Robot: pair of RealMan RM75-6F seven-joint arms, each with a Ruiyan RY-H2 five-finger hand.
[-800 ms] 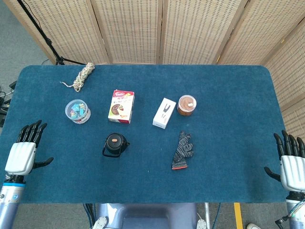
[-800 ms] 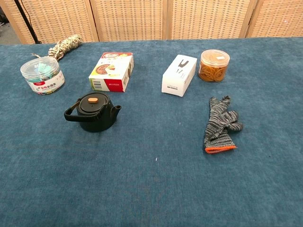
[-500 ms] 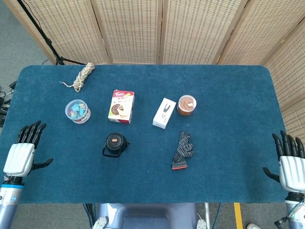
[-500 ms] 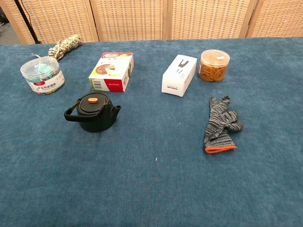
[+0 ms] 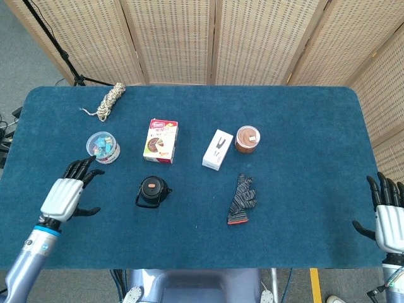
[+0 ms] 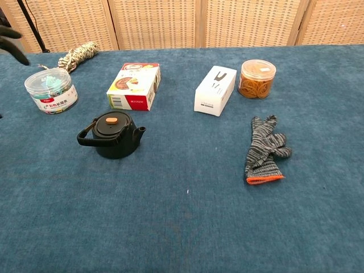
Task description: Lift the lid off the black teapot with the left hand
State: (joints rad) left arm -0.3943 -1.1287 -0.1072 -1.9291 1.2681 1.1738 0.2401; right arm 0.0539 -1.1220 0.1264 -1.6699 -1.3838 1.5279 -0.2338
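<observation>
The black teapot [image 5: 152, 191] [image 6: 112, 135] stands on the blue table, left of middle, its handle toward the robot's left and its spout to the right. Its lid [image 6: 112, 125] is in place, with a small orange knob [image 6: 112, 120] on top. My left hand [image 5: 66, 193] hovers left of the teapot with fingers spread and nothing in it; the chest view shows only its dark fingertips [image 6: 11, 38] at the top left edge. My right hand [image 5: 389, 225] is at the table's right front corner, fingers apart, empty.
A clear tub [image 5: 103, 146] of small items sits just beyond the left hand. A red and white box [image 5: 160, 140], a white box [image 5: 218, 149], a jar of rubber bands [image 5: 247, 139], a striped glove [image 5: 241, 199] and a rope bundle [image 5: 108, 101] lie on the table [image 5: 303, 126].
My left hand has moved from the table's left front edge inward and forward, toward the teapot. The right hand has stayed in place. The objects have not moved.
</observation>
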